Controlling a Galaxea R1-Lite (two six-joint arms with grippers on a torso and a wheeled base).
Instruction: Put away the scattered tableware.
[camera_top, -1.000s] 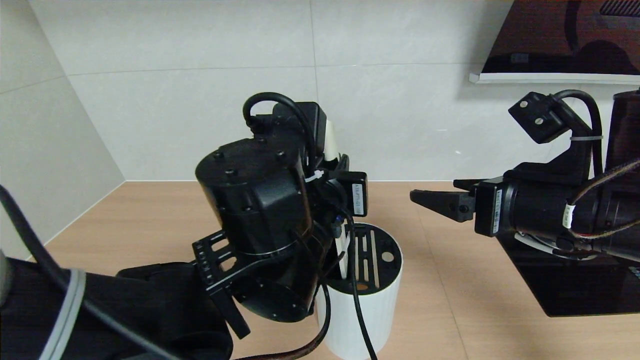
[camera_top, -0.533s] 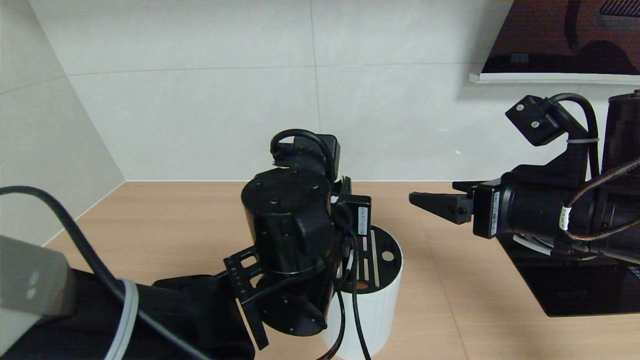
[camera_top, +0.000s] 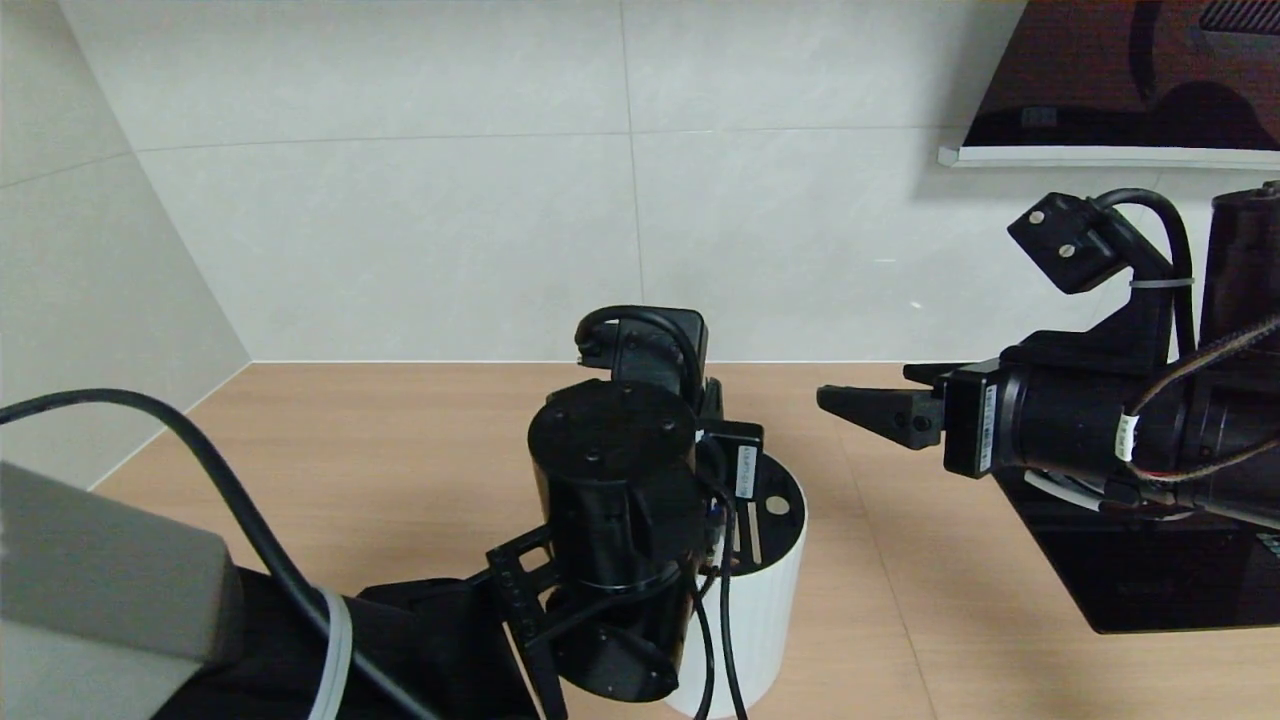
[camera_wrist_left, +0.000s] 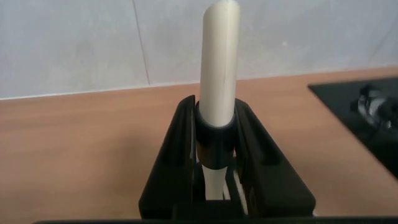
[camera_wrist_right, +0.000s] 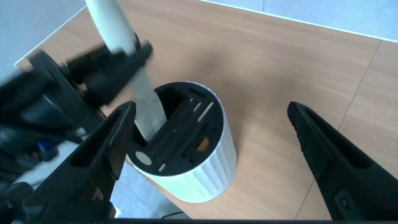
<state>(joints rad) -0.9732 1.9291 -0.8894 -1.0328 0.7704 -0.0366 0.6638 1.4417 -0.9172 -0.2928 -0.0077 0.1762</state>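
The left gripper (camera_wrist_left: 217, 134) is clamped on the knife (camera_wrist_left: 219, 62), just above the holder (camera_wrist_right: 199, 168), and the blade (camera_wrist_right: 148, 106) is partly inside it. I would keep the knife upright, lower it straight, then release. The right gripper (camera_top: 868, 400), jaws apart, hangs beside the holder.

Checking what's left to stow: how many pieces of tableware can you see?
1: a cream-handled knife in the left gripper, its blade down in the white holder. Others may be hidden behind the arm.

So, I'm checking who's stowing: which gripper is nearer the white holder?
Left. The left gripper is just above the holder, gripping a knife; the right gripper hangs open off to its right.
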